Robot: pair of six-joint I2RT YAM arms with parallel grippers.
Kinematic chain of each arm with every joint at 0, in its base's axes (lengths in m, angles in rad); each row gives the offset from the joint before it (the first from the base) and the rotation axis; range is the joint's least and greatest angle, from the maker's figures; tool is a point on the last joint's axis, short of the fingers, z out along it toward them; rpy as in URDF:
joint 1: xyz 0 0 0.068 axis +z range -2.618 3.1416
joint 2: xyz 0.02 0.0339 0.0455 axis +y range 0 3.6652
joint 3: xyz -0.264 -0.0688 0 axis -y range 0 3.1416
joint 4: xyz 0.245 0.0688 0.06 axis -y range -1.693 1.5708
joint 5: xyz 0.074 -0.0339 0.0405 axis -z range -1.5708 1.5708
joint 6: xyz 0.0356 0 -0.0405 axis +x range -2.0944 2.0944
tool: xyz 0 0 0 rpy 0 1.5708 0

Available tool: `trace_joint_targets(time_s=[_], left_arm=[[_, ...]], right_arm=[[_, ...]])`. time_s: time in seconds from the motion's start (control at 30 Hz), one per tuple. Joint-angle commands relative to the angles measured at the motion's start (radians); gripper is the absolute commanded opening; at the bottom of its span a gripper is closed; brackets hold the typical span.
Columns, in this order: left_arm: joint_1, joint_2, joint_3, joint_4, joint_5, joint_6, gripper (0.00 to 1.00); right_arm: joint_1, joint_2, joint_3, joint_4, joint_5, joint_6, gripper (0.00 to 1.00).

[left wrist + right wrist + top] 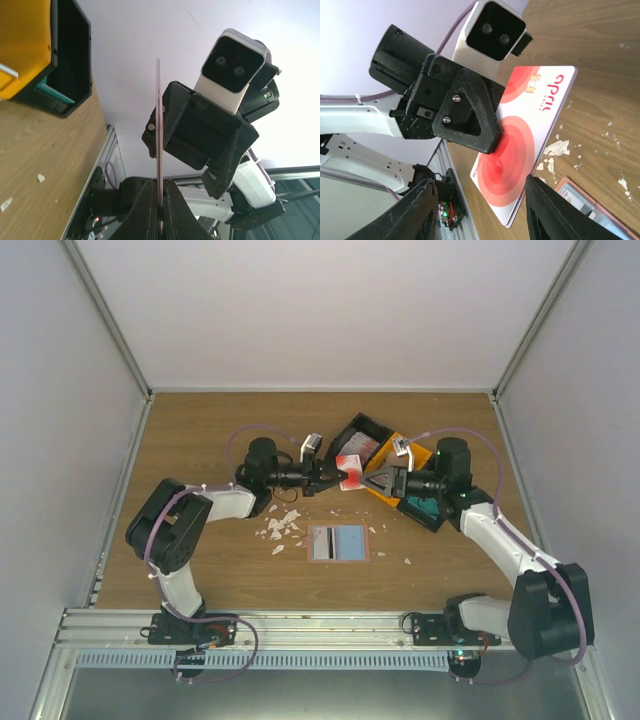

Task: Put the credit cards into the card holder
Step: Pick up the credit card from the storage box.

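Observation:
My left gripper (pixel 325 481) is shut on a red-and-white credit card (pixel 350 472) and holds it in the air above the table. In the left wrist view the card (pixel 158 120) shows edge-on between my shut fingers (pixel 147 210). My right gripper (pixel 378 481) faces it, open, with its jaws on either side of the card's free end. In the right wrist view the card (pixel 532 140) is face-on, pinched by the left gripper's finger (pixel 470 117). The card holder (pixel 337 542) lies open on the table below, pale blue inside up. A teal card (pixel 424 508) lies in a black bin.
A black bin (pixel 358 436), an orange bin (pixel 418 455) and another black bin (pixel 440 518) stand behind and to the right of the grippers. White scraps (pixel 280 528) are scattered left of the holder. The holder's corner (pixel 580 197) shows in the right wrist view.

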Motion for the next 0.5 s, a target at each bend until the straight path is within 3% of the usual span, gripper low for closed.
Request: trace_joint_targets(time_s=[0.0, 0.17, 0.47], left_arm=[[-0.027, -0.096, -0.030, -0.073, 0.020, 0.088, 0.00], [-0.037, -0.172, -0.053, -0.107, 0.042, 0.194, 0.00], [-0.037, -0.250, -0.034, -0.161, 0.105, 0.290, 0.00]], right_arm=[[0.057, -0.053, -0.059, 0.113, 0.031, 0.106, 0.48], [0.070, -0.103, -0.122, 0.181, 0.078, 0.152, 0.41], [0.074, -0.145, -0.150, 0.216, 0.100, 0.147, 0.41]])
